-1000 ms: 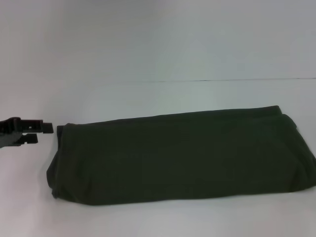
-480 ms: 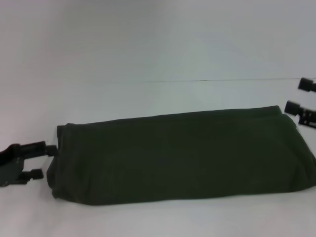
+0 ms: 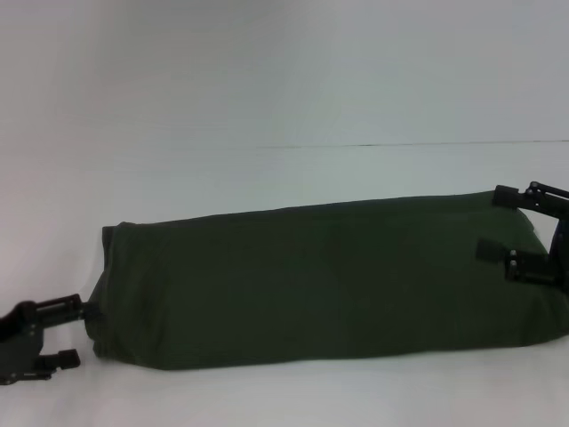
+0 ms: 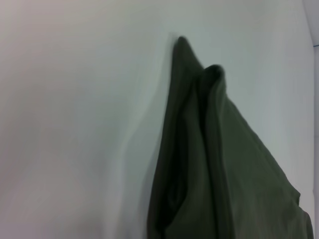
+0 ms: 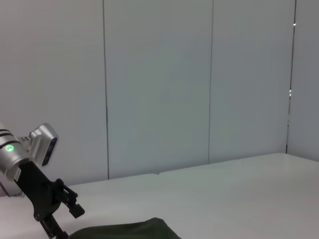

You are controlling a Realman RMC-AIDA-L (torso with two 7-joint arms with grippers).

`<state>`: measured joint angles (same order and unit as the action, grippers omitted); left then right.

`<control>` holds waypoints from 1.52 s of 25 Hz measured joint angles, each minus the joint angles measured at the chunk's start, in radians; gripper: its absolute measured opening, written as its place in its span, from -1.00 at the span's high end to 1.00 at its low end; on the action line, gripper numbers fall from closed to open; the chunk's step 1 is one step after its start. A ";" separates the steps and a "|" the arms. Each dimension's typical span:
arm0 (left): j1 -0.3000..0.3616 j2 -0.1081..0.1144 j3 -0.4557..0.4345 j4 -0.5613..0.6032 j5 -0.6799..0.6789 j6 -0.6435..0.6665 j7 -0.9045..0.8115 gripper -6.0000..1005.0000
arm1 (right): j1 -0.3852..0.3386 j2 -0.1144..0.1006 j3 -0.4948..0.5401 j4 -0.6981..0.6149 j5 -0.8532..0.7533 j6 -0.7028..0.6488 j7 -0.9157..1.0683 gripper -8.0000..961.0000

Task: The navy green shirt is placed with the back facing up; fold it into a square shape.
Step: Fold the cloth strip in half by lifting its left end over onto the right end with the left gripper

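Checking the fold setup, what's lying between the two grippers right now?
In the head view, the folded shirt spans the whole stretch between the left gripper at its near left corner and the right gripper over its right end. Nothing else lies there.

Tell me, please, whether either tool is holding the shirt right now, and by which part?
Nothing is held: the left tool sits open at the navy green shirt's near left corner, the right tool open over its right end.

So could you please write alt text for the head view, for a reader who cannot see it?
A dark green shirt, folded into a long band, lies across a white table. The open left gripper sits at its left end, the open right gripper over its right end.
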<state>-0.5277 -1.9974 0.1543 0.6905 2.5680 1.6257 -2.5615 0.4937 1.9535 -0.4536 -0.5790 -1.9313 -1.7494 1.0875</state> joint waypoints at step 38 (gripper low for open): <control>-0.069 0.009 0.056 -0.172 0.000 -0.216 -0.036 -0.71 | 0.002 -0.006 0.013 0.022 0.006 -0.003 -0.005 -0.70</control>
<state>-0.5971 -1.9885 0.2106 0.5184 2.5678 1.4097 -2.5977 0.4953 1.9477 -0.4402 -0.5568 -1.9250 -1.7520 1.0824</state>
